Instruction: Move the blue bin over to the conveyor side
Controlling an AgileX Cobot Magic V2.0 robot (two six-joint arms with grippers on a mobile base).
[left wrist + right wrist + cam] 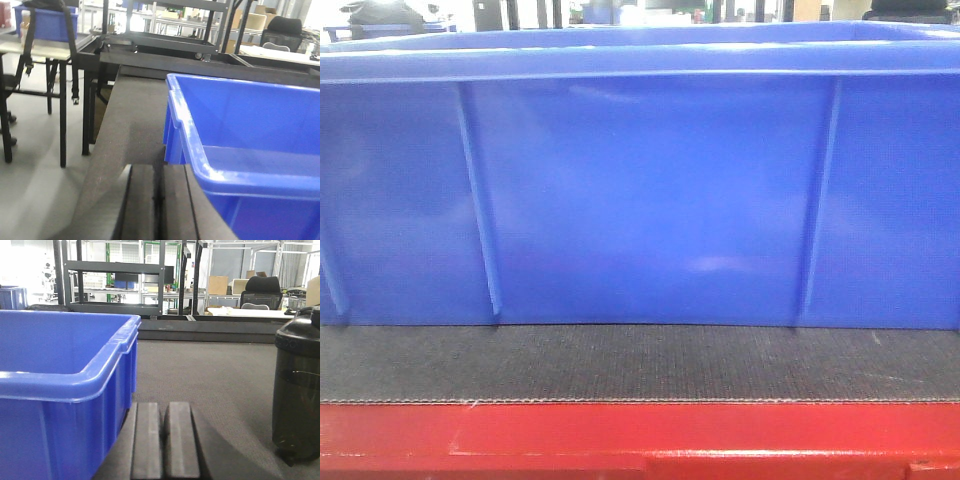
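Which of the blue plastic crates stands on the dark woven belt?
The large glossy blue plastic crate beside the left end effector stands on the belt; the smaller blue crate sits on a distant table.

Bright, even indoor light; soft pictures with blown-out backgrounds.

Glare washes out the far windows in both wrist views, whitest at the upper left of the right one. The blue bin [650, 200] carries pale sheen patches on its glossy wall and white highlights along its rolled rim. A thin dark shadow lies under it on the conveyor belt [640, 365]. The left gripper [160, 205] and right gripper [163, 440] are close and blurred. The front view is grainy and slightly bowed at its edges.
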